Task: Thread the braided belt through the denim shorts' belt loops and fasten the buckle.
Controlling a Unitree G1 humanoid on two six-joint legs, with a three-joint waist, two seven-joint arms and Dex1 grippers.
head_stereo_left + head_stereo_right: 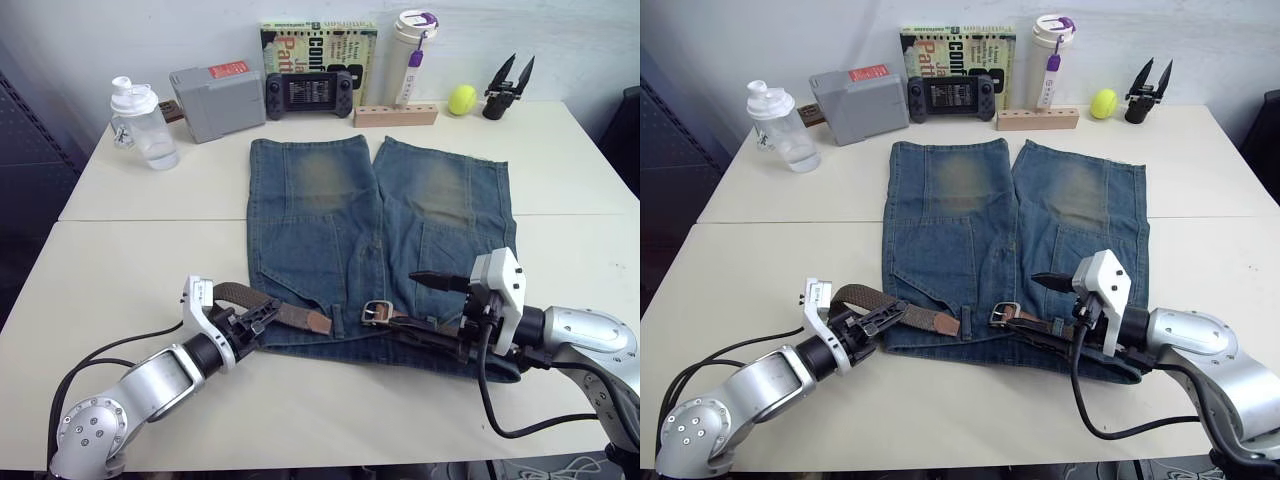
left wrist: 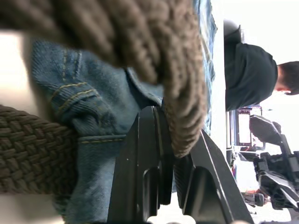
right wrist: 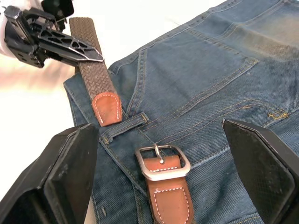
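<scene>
Left pincer point(image 1: 256, 318) grips braided belt point(image 1: 290, 315).

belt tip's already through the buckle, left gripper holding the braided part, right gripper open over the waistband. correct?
Not quite: the belt tip lies apart from the buckle, not through it, as the right wrist view shows. The left gripper does hold the braided belt; the right gripper is open over the waistband.

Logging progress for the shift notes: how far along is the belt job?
Done: braided belt runs around the denim shorts waistband. In hand: left gripper pinches the belt near its tan tip; right gripper is open over the buckle. Left: tip through last belt loop, then buckle, fasten.
</scene>
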